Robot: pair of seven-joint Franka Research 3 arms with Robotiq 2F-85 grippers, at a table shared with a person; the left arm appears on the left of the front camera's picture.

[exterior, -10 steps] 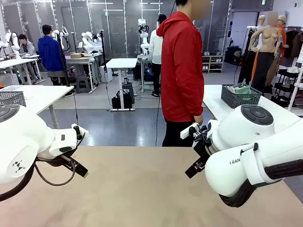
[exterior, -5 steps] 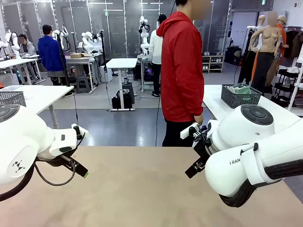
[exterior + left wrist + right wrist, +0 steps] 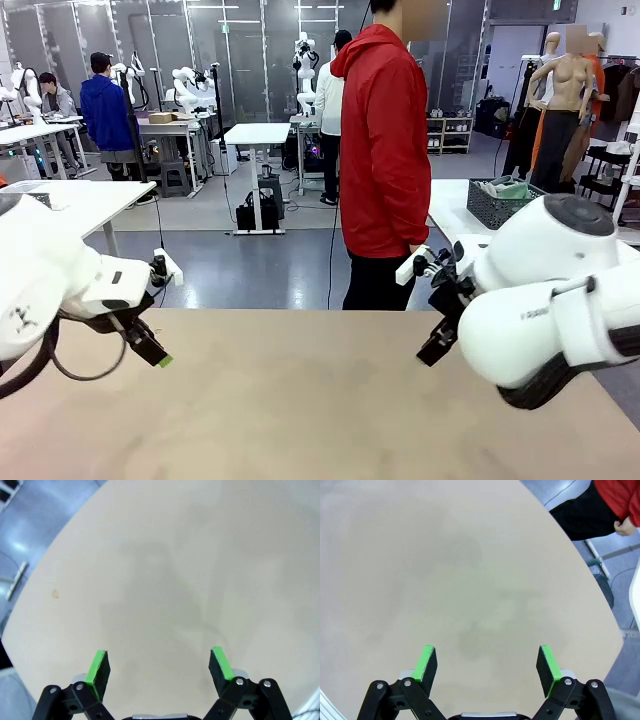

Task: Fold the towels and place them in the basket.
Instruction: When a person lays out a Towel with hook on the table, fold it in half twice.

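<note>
We see both grippers poised over the tan table, one at each side. The left gripper has its fingers spread wide and grips nothing; plain tabletop lies beyond its green pads. The right gripper is spread just as wide and holds nothing, with the table's curved edge off to one side. A person in a red jacket stands at the far side, turned sideways, one hand hanging by the hip. The basket stands well apart from both grippers, on a white side table behind the right arm. The towels lie in it, pale green and grey cloth showing above the rim. We cannot tell how they are folded.
</note>
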